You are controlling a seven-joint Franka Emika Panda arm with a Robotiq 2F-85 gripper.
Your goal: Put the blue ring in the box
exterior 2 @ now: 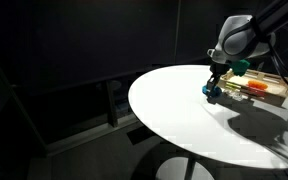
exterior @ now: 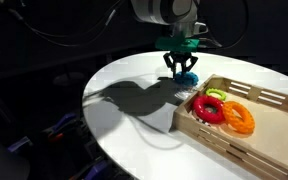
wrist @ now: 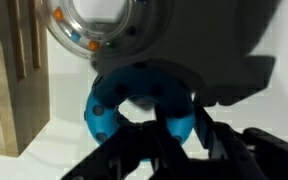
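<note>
The white worktop (exterior: 124, 115) carries the box (exterior: 216, 138), whose slatted end wall stands just beside the pincer (exterior: 183, 68), at the wrist view's left. The pincer appears clamped on the blue ring (wrist: 106, 108), one finger through its hole, outside the box.

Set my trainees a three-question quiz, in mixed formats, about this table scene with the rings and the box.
1. True or false: the blue ring lies inside the box.
2. Which pair lies in the box? A) red ring and orange ring B) blue and red C) blue and orange
3. Fill in: the end effector is at the ___ ring, outside the box.
Key: 1 false; 2 A; 3 blue.
</note>
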